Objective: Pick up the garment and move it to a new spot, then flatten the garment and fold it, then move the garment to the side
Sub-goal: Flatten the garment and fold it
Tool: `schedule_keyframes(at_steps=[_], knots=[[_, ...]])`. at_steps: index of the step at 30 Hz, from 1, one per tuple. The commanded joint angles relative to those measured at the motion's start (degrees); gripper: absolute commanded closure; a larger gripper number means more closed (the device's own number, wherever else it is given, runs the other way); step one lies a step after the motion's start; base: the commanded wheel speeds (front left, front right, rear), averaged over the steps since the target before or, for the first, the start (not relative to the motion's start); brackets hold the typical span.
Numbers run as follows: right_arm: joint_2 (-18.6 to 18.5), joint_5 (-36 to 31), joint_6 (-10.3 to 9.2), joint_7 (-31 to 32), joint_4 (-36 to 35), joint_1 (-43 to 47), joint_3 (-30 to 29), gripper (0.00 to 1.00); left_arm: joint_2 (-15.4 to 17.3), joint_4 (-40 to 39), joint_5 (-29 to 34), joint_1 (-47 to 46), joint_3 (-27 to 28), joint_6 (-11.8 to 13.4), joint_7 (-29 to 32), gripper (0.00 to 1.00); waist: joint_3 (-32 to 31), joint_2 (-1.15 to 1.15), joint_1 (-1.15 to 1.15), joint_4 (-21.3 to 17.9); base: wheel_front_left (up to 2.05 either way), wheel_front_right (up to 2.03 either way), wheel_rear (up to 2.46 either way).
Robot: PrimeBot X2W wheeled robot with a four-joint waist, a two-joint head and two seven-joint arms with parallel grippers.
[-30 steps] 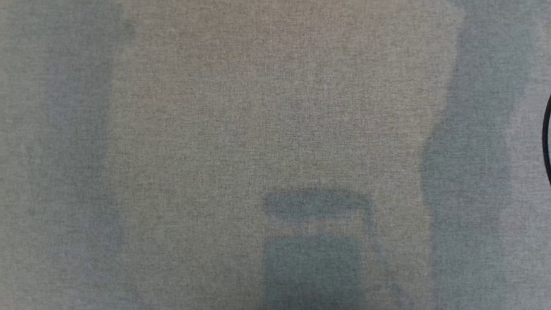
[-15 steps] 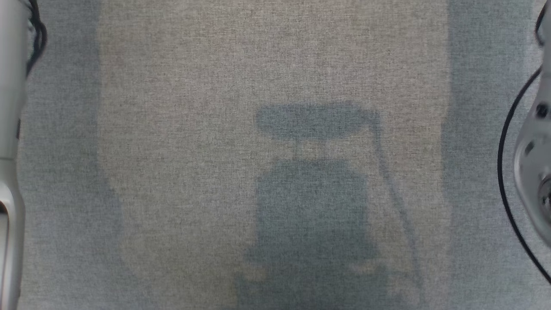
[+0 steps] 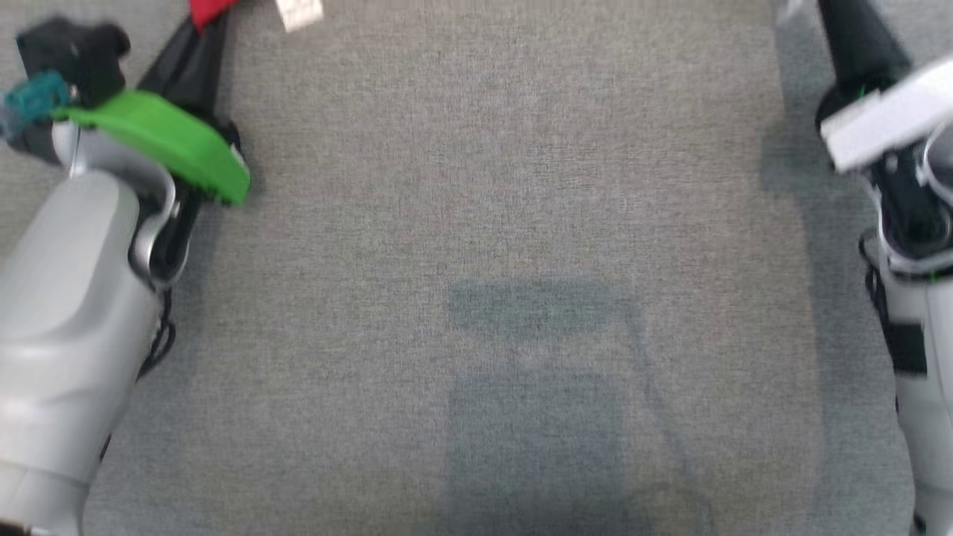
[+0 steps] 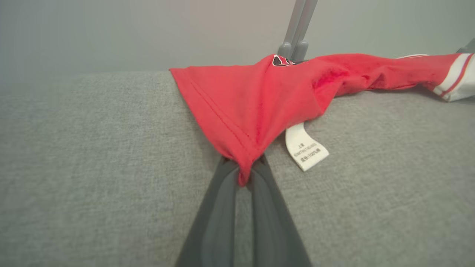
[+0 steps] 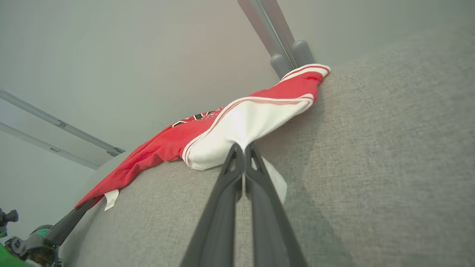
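Two grippers grip one red cloth garment with white, red-striped trim, which lies stretched across the far part of the grey woven fabric surface. The left gripper has its dark fingers pinched shut on a red hemmed corner. The white printed care label lies on the surface just beside the tips. The right gripper is closed on the white panel at the garment's other end, with cloth caught between the tips. In the head view a scrap of red and the label show at the top edge, by the left fingers, and a bright green rounded cover sits on the left wrist.

A second ago the head view held bare grey cloth, soft shadows and a sliver of black cable at its right edge. Half a second ago pale forearms stood at both edges. Now both wrists and their dark fingers are in it. The whole picture has shifted between those frames, so the camera has moved; the blocky shadow in the middle sits at a different height each time.
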Motion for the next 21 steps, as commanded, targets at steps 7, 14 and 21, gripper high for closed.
schedule_keyframes(at_steps=[7, 14, 21], knots=[[-0.25, 1.72, 0.04, 9.64, -11.38, 23.69, -4.45, 1.00, 7.10, -10.91, -2.72, 18.30, -1.57, 1.52, 2.15, 1.00, -14.40, 0.69, 0.00, -0.67, 0.00, 0.00, 0.00], [-1.01, 1.66, 0.03, 16.29, -15.88, 38.68, -10.42, 1.00, 15.52, -28.12, -7.76, 36.56, -1.13, 6.44, 6.81, 1.00, -19.66, 0.69, 0.00, -1.59, 0.00, 0.00, 0.00], [-0.37, 3.33, 0.03, 20.91, -18.49, 48.49, -12.88, 1.00, 19.66, -40.49, -10.79, 48.82, -1.02, 12.18, 8.27, 1.00, -21.87, 0.69, 0.00, -1.38, 0.00, 0.00, 0.00]])
